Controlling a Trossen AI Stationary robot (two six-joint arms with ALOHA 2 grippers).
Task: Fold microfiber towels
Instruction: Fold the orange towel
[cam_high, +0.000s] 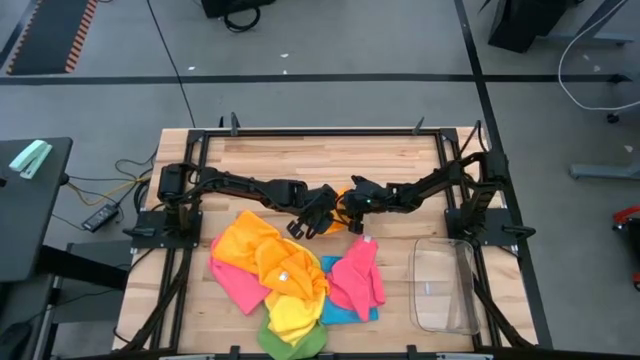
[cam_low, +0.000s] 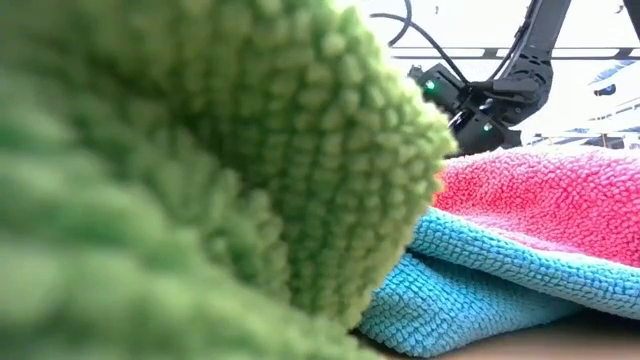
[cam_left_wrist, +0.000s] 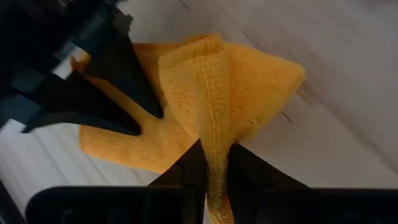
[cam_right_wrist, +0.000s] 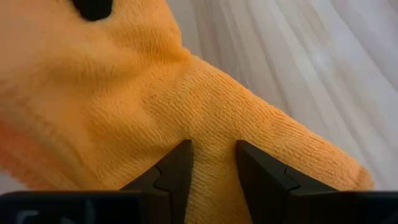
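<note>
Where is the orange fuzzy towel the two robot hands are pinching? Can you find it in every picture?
High view: the small orange microfiber towel peeks out mid-table where both grippers meet.
Low view: not visible; a green towel fills the front.
Left wrist view: centre, pinched by the left gripper.
Right wrist view: fills most of the frame, pinched by the right gripper.
Shared landmark: the pale wooden table, also bare beside the towel in both wrist views.
</note>
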